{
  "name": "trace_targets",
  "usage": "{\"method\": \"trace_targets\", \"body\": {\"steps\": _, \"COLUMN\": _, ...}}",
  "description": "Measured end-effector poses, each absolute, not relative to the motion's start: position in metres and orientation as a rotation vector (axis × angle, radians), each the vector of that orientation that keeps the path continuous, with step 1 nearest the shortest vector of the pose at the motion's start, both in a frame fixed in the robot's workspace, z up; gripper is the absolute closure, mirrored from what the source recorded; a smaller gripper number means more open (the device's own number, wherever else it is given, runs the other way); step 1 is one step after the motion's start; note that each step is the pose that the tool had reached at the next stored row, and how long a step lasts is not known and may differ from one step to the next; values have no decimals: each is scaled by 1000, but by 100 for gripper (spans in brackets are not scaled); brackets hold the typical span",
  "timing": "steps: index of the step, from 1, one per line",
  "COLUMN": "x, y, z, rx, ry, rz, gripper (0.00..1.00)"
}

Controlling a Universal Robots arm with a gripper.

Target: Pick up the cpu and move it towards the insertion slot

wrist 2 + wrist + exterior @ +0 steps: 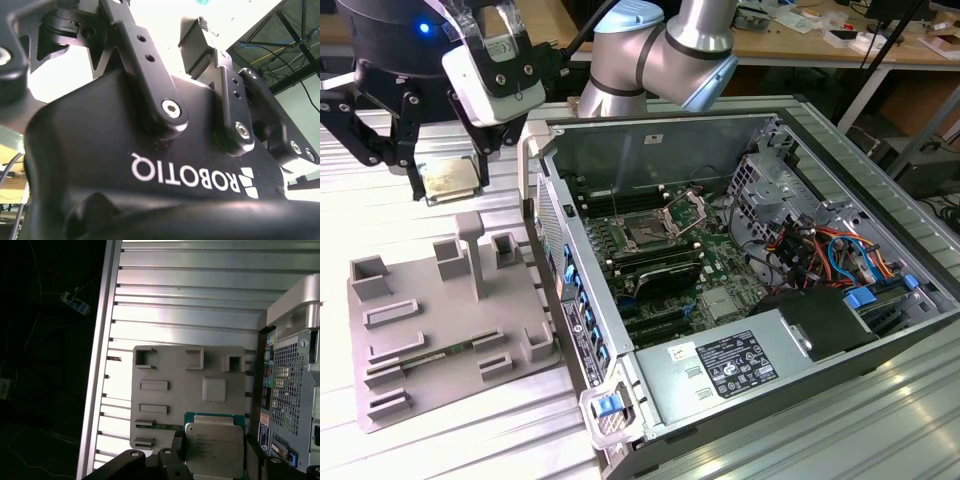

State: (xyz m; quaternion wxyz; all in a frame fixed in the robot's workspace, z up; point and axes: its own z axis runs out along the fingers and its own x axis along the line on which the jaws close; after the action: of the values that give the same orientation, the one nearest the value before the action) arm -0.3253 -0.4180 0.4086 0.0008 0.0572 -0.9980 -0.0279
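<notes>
The open computer case [750,290] takes up the exterior view's right, side panel off and the board bare. On the exterior view's left, just beside the case wall, the grey plastic tray [430,330] lies on the ribbed metal table [380,120]. In the first wrist view I look straight down on that tray [165,365], with the case's perforated wall [290,370] beside it.

My gripper [450,184] hangs in the air above the tray's far end, fingers clamped on the cpu [448,176] by two opposite edges. The chip sits roughly level between them, metal top up. The first wrist view shows the same: the cpu [214,447] is pinched between my two dark fingers [176,452].

The insertion slot [645,237] is well apart from me, deep in the case past the wall, its bracket [686,208] swung up and open.

What worries me is that I hold only thin edges, so I judge a jolt or a quick swing could slide or tip the chip in my grip. The case wall stands between me and the socket, and I think a low pass could knock the chip or a finger against its rim. The raised bracket is another snag near the socket.
</notes>
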Motion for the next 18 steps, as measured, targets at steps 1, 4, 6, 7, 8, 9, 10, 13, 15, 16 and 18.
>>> {"method": "trace_targets", "body": {"steps": 1, "x": -325, "y": -418, "z": 409, "rx": 180, "ry": -3134, "rz": -87, "gripper": 45}}
{"method": "trace_targets", "body": {"steps": 4, "x": -321, "y": -418, "z": 409, "rx": 180, "ry": -3133, "rz": -87, "gripper": 45}}
{"method": "trace_targets", "body": {"steps": 6, "x": -320, "y": -418, "z": 409, "rx": 180, "ry": -3134, "rz": -87, "gripper": 45}}
{"method": "trace_targets", "body": {"steps": 7, "x": -319, "y": -418, "z": 409, "rx": 180, "ry": -3134, "rz": -87, "gripper": 45}}
{"method": "trace_targets", "body": {"steps": 8, "x": -318, "y": -418, "z": 409, "rx": 180, "ry": -3134, "rz": -87, "gripper": 45}}
{"method": "trace_targets", "body": {"steps": 9, "x": -317, "y": -418, "z": 409, "rx": 180, "ry": -3133, "rz": -87, "gripper": 45}}
{"method": "trace_targets", "body": {"steps": 10, "x": -317, "y": -418, "z": 409, "rx": 180, "ry": -3133, "rz": -87, "gripper": 45}}
{"method": "trace_targets", "body": {"steps": 13, "x": -315, "y": -418, "z": 409, "rx": 180, "ry": -3134, "rz": -87, "gripper": 45}}
{"method": "trace_targets", "body": {"steps": 15, "x": -314, "y": -418, "z": 409, "rx": 180, "ry": -3133, "rz": -87, "gripper": 45}}
{"method": "trace_targets", "body": {"steps": 16, "x": -313, "y": -418, "z": 409, "rx": 180, "ry": -3134, "rz": -87, "gripper": 45}}
{"method": "trace_targets", "body": {"steps": 18, "x": -312, "y": -418, "z": 409, "rx": 180, "ry": -3134, "rz": -87, "gripper": 45}}
